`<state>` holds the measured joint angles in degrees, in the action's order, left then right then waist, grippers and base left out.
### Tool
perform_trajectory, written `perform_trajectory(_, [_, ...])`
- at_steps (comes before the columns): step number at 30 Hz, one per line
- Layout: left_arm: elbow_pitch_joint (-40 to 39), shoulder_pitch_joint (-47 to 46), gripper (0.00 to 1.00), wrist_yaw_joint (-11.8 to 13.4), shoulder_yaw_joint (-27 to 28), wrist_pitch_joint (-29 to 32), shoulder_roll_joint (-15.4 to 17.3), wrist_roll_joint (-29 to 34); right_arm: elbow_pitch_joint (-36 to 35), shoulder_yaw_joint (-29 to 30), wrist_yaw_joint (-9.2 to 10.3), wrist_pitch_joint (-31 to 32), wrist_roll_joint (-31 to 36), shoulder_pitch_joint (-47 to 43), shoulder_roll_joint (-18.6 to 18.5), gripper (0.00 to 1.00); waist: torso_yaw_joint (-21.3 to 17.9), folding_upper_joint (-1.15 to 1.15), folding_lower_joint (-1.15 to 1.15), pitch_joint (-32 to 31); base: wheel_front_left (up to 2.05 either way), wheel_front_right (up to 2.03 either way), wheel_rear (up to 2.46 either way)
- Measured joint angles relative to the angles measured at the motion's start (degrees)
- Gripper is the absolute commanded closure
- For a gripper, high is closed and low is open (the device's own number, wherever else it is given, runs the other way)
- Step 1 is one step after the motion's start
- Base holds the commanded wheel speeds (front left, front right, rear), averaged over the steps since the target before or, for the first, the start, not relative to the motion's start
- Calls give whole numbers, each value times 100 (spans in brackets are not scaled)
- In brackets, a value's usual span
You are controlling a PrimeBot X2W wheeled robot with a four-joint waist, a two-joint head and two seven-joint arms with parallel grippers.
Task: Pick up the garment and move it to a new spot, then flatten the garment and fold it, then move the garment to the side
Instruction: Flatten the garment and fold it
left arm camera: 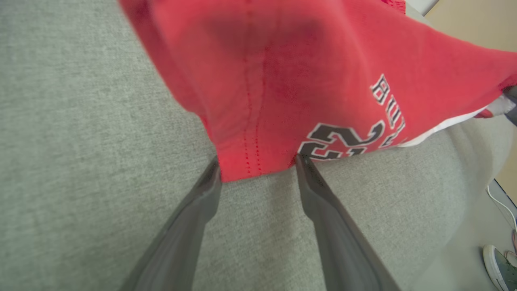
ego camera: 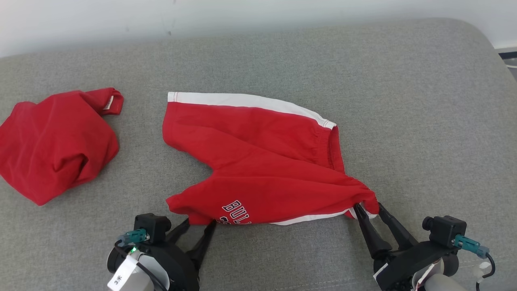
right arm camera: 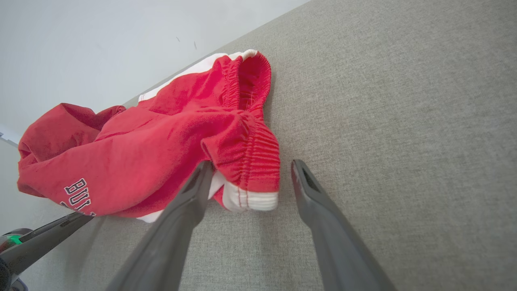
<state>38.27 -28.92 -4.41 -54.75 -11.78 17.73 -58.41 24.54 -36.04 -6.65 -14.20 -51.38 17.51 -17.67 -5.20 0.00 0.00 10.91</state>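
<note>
Well off to the left of the left tool (ego camera: 199,223), a crumpled red cloth (ego camera: 56,145) on the grey couch (ego camera: 404,101), touched by nothing. Left tool with fingers spread apart, clamped on nothing, tips right at the near leg hem of the red shorts (ego camera: 262,161). Hem sitting between the two tips, likely so as to pinch that corner. Shorts lying mostly flat just ahead of both tools, both legs pointing left, white stripe along the far side. Right tool (ego camera: 369,208) also spread apart, with the bunched waistband corner in the gap, touching one finger. Probably lined up like this to grab both near corners and pull the cloth smooth.
</note>
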Motion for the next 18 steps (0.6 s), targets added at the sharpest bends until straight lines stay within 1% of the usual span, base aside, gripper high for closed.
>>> perform_trajectory(1, [16,-10,55,-21,2,-4,-2,0,8,1,0,-1,0,3,0,0,-3,0,0,-3,0,0,0])
perform_trajectory(2, [35,-9,73,-22,-2,-29,-5,0,16,1,0,-1,0,5,1,0,-5,0,0,-7,0,0,0])
perform_trajectory(3, [47,-9,95,-35,-9,-42,-7,1,26,1,-1,-1,0,5,2,0,-7,0,0,-12,0,0,0])
perform_trajectory(4, [54,-8,100,-76,-22,-44,-7,1,34,2,-10,-1,0,6,4,0,-8,0,0,-17,0,0,0])
perform_trajectory(12, [-27,7,100,-171,-99,-151,29,121,124,36,-19,-2,0,5,10,0,16,0,0,-76,0,0,0])
perform_trajectory(13, [-73,8,100,-175,-101,-151,47,133,135,49,-19,-2,0,3,3,29,25,0,0,-93,0,0,0])
perform_trajectory(14, [-147,14,100,-192,-98,-153,73,148,140,68,-22,-3,-1,-1,-8,53,36,0,0,-112,0,0,0])
perform_trajectory(15, [-223,20,100,-220,-82,-181,105,153,141,86,-24,-4,-1,-4,-16,83,49,0,0,-134,0,0,0])
perform_trajectory(16, [-309,31,100,-220,-48,-204,145,153,141,98,-24,-7,-2,-11,-30,100,64,0,0,-156,0,0,0])
perform_trajectory(18, [-480,38,100,-221,55,-220,265,162,140,122,-24,-8,-7,-41,-57,100,97,0,0,-207,0,0,0])
